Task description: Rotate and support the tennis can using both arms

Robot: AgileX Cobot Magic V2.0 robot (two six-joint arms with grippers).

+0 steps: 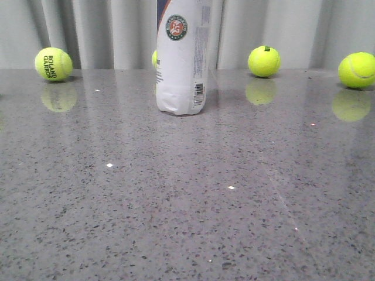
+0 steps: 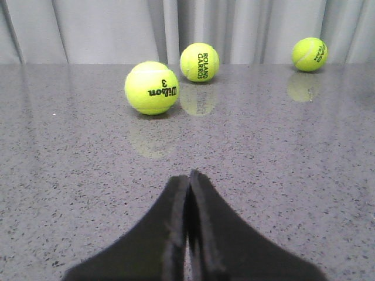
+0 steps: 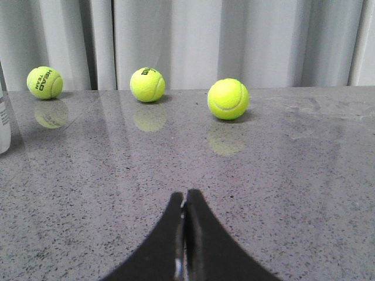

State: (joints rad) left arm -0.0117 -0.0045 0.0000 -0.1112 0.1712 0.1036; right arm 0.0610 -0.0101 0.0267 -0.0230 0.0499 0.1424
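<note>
The tennis can [image 1: 181, 55] stands upright at the middle back of the grey stone table, white label with the round Roland Garros logo and a barcode facing me; its top is cut off by the frame. A sliver of it shows at the edge of the right wrist view [image 3: 3, 120]. Neither arm shows in the front view. My left gripper [image 2: 188, 175] is shut and empty, low over bare table, the can out of its view. My right gripper [image 3: 185, 194] is shut and empty, also over bare table, far from the can.
Yellow tennis balls lie along the back by the grey curtain: one at far left [image 1: 53, 64], one partly behind the can [image 1: 154, 58], two at right [image 1: 263, 61] [image 1: 357, 70]. A Wilson ball [image 2: 152, 88] lies ahead of the left gripper.
</note>
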